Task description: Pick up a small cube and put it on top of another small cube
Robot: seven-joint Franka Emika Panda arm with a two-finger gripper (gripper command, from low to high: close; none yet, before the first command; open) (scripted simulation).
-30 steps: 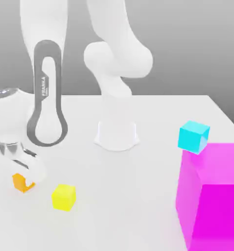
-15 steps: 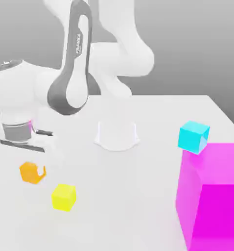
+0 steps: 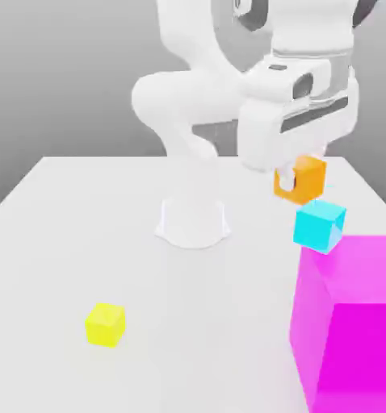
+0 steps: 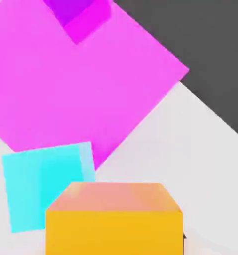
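On the exterior view's left, the yellow cube [image 3: 105,324] rests on the surface [image 3: 83,218], well apart from the work. Right of centre, the claw [image 3: 297,184] holds the orange cube [image 3: 302,179] aloft, just above the cyan cube [image 3: 318,225]. The orange cube looks rigid, light and smooth-faced; grip opposite flat faces, squarely. The magenta block [image 3: 350,323] stands just beside.

small cube [image 3: 307,179] above another small cube [image 3: 318,226]
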